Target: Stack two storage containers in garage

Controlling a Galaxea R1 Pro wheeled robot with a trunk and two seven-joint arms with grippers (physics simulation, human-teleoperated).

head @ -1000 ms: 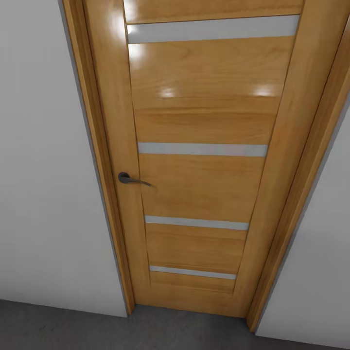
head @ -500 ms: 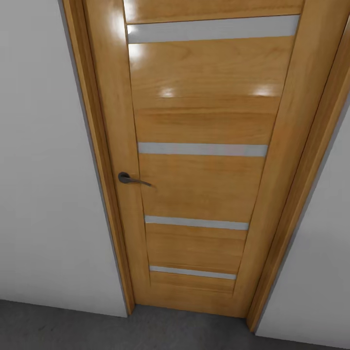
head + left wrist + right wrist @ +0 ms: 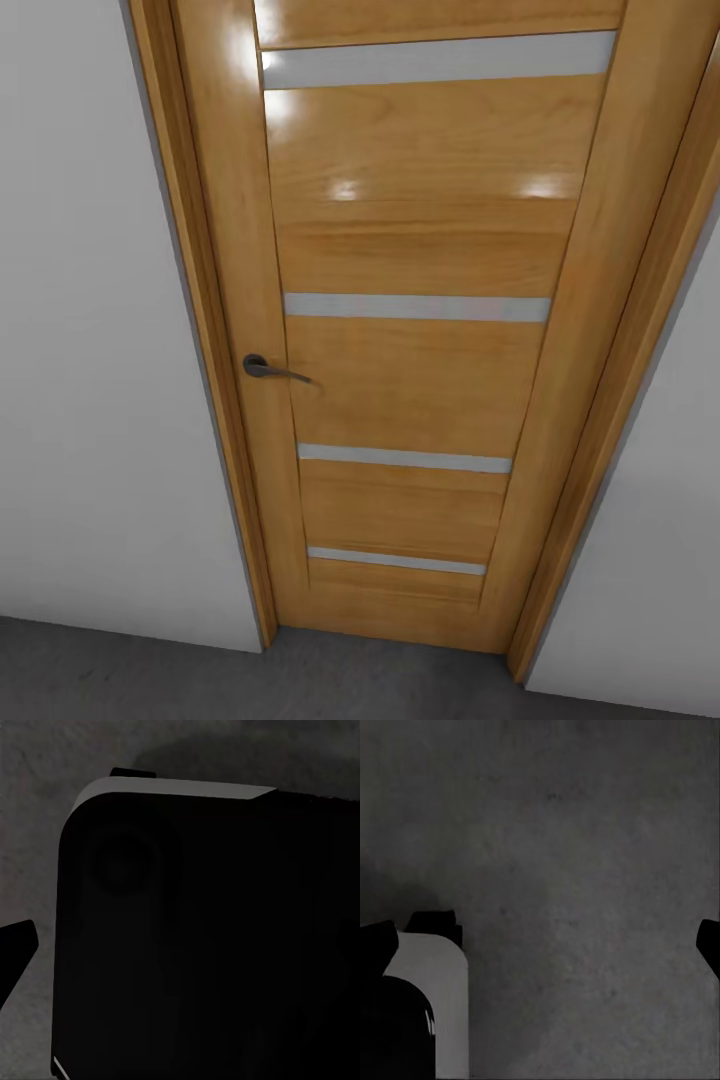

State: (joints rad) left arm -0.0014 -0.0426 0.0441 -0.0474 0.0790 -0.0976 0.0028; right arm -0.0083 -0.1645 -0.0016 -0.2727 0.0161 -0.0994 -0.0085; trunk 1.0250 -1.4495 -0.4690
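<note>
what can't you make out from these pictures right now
- Head view: the top of the wooden door and its frame are cut off by the picture's upper edge; what lies behind the shut door is hidden.
- Left wrist view: a dark robot part blocks most of the grey floor.
- Right wrist view: the right end effector fingers are cut off at both side edges, a white-and-black object blocks the lower left.

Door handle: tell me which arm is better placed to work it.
Left, probably: the handle sits toward the door's left edge in the head view, the left arm's side. Both wrist cameras face the grey floor.
</note>
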